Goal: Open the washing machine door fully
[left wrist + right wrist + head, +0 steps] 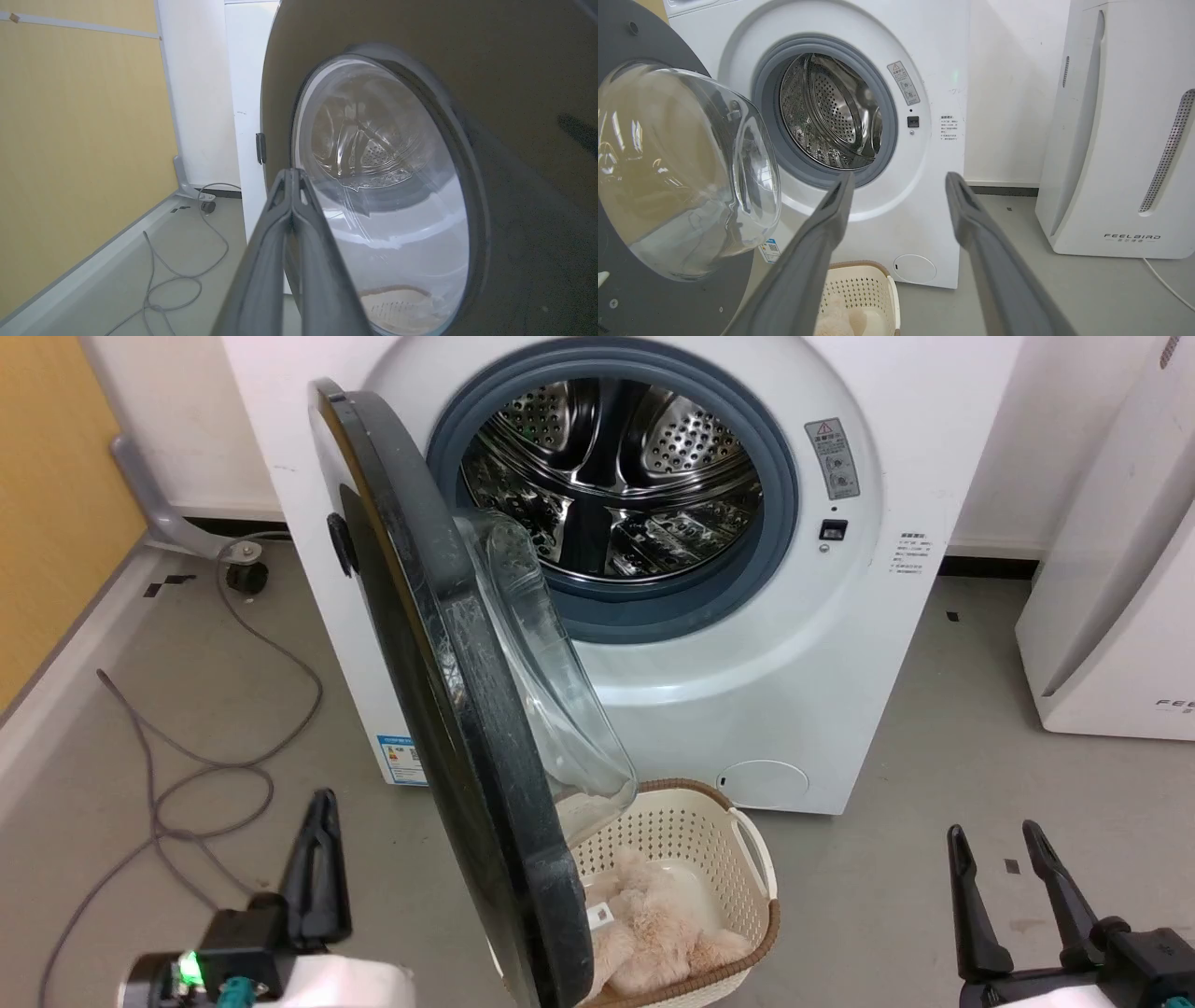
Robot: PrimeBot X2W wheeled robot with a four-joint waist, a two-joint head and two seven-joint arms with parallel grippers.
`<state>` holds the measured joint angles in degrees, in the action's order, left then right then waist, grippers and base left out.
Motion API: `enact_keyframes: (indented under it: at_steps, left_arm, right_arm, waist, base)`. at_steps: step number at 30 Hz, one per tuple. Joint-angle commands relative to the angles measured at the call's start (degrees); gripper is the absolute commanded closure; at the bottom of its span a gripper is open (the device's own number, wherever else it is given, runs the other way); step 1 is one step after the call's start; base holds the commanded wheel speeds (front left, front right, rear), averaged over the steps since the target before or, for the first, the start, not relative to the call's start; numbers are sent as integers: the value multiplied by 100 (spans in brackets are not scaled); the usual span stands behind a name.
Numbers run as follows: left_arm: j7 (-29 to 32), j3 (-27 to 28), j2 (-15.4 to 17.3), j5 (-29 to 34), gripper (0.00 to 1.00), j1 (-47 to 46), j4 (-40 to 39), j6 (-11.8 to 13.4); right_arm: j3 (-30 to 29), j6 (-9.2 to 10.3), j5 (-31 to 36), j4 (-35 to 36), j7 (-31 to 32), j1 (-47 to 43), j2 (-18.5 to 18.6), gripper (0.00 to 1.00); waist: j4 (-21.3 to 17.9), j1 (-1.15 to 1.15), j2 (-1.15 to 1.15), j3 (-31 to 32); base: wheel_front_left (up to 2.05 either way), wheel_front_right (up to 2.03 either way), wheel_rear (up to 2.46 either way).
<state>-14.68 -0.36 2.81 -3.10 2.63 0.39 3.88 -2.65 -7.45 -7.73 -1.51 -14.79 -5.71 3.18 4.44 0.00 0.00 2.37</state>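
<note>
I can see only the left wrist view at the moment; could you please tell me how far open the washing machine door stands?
Observer: In the head view the door sticks out from the washing machine, nearly edge-on to the camera, so it is not fully open.
Operator: Thank you. Is anything beneath it?
Observer: A cream basket holding a fluffy beige item sits on the floor, partly under the door's lower edge.
Operator: And the other arm?
Observer: The right gripper is open, low on the right, apart from the machine.
</note>
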Motion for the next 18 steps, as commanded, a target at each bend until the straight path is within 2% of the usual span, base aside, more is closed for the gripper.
enact_keyframes:
  at_steps: [1,9,18]
  left_arm:
    - [-32,53,8,63,100,-70,-129,23]
    - [-32,47,29,213,100,-404,-1052,-50]
    - [-32,-602,23,347,100,-616,-1978,-226]
  right_arm:
    - [-10,-3,33,-20,-20,-90,-29,0]
    - [-17,-3,20,-4,-20,-62,-30,0]
    - [-13,-3,-1,16,-20,-57,-30,0]
  waist:
    - [13,0,0,-1]
    - [47,0,0,0]
    - [31,0,0,8]
  base:
    - [0,0,0]
    - [0,0,0]
    - [0,0,0]
